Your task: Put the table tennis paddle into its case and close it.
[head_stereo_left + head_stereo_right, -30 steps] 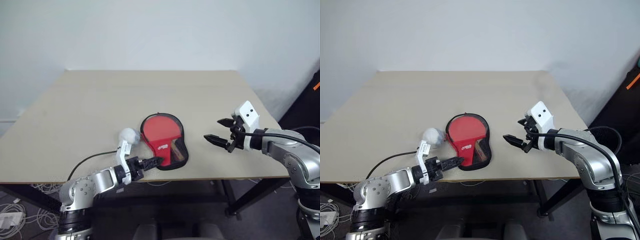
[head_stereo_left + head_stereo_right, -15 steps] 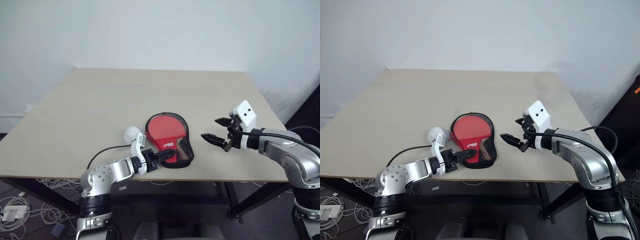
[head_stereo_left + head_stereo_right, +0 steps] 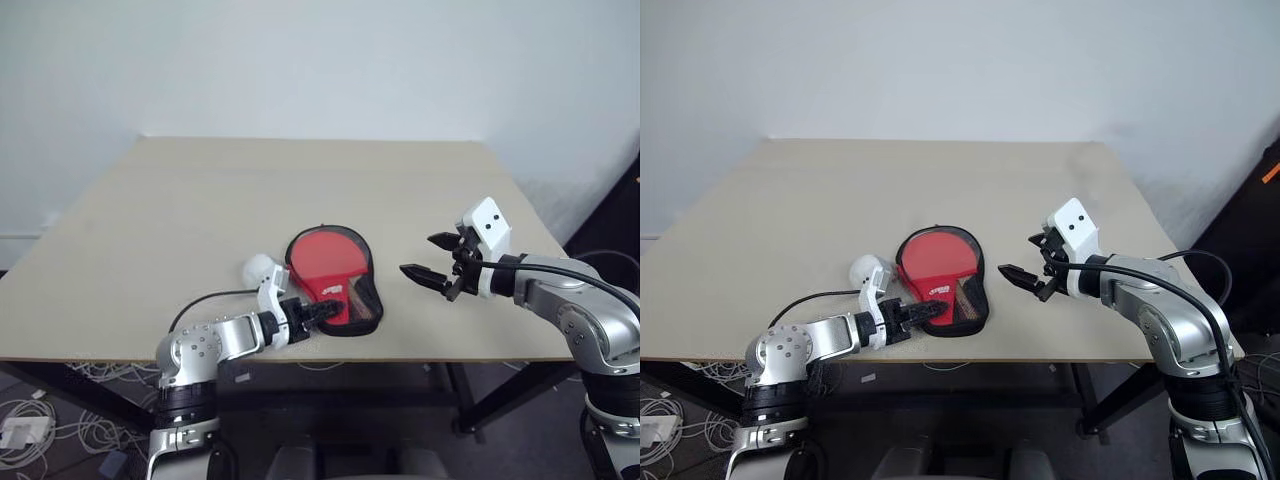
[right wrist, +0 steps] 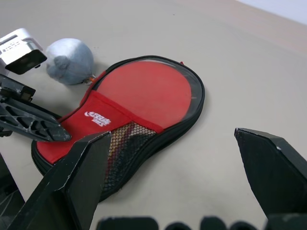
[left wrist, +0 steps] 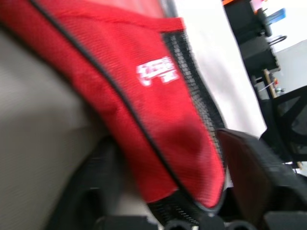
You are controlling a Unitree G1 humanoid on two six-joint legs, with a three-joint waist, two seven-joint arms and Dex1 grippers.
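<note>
Left claw (image 3: 322, 310) straddles the case's (image 3: 334, 266) narrow end; right claw (image 3: 432, 260) gapes.

White logo on the case, not legible

The case (image 4: 120, 139) is carrying a small white printed logo (image 4: 97, 118) on its red panel (image 5: 158, 110); its characters are showing as a short white mark in both wrist views but are not readable. The only other text showing is small print on the left gripper's camera mount.

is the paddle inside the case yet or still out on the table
Inside. The paddle's red face shows through the clear half of the case, which lies flat on the table. Whether the zip is shut, cannot tell.
</note>
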